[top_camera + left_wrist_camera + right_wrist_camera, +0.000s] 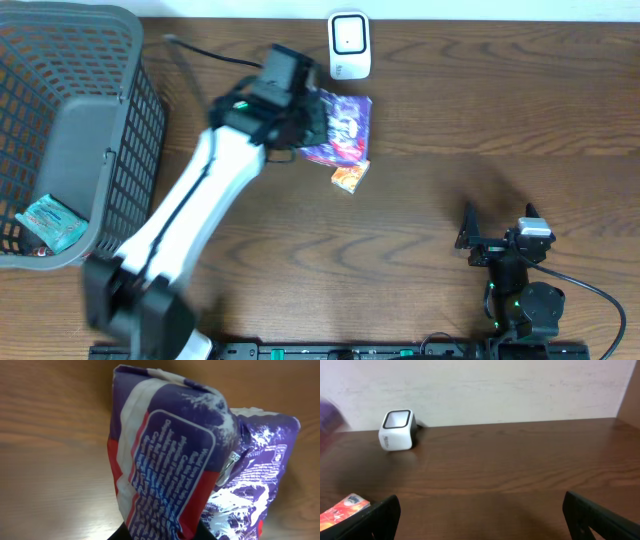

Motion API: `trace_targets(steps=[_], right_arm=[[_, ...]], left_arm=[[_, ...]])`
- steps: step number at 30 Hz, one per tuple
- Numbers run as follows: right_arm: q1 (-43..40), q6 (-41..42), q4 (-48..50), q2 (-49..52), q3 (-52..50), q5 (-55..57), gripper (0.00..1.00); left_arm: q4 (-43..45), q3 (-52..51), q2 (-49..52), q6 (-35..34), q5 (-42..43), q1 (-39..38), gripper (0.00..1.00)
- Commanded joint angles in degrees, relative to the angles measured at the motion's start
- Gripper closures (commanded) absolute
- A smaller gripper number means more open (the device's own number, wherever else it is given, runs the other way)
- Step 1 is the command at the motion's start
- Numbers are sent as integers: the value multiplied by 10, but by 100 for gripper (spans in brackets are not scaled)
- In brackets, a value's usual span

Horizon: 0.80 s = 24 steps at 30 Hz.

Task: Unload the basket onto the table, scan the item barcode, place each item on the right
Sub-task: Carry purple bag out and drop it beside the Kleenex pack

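Purple snack packet (170, 470) fills my left wrist view, pinched at its lower edge by the left gripper (308, 125), which is clamped tight on it. I judge the hold is meant to raise the printed back off the desk (430, 200) and present it to the white scanner (349, 45), just beyond at the far edge. My right gripper (498, 232) sits near right, jaws wide apart and empty, out of the way. An orange box (350, 177) lies just nearer than the packet.

No words can be read here. The purple bag (170, 475) has a box full of tiny letters (too blurry to make out). The orange pack (350, 176) is too small to read.
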Motion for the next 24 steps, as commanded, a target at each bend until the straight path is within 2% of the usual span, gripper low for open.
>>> trace_targets(steps=[1,4,6,9,10,11,12,14,17,20,24], right_arm=[[5,6,-2,-3,-1,1,1],[5,6,-2,-3,-1,1,1],[5,6,-2,-3,-1,1,1],[5,6,-2,-3,-1,1,1],[5,6,-2,-3,-1,1,1],[5,6,-2,-3,-1,1,1],[5,6,-2,-3,-1,1,1],[5,6,-2,-3,-1,1,1],[5,6,-2,-3,-1,1,1],[5,6,-2,-3,-1,1,1],[5,6,-2,-3,-1,1,1]], left_arm=[[44,-1,64,-34,68,-20,93],[110,-1,102,-69,136,-33,93],[141,-1,118,-113,139,-43,93],[175,-1,137,-141,136,-57,92],[181,-1,143,-144,133,-61,87],[184,-1,146,-144,129,-65,77],[183,-1,151,-144,118,-68,72],[177,-1,156,-142,94,-73,68],[165,-1,158,-133,78,-71,50],[163,2,144,-113,114,-60,50],[163,16,89,-113,174,-26,38]])
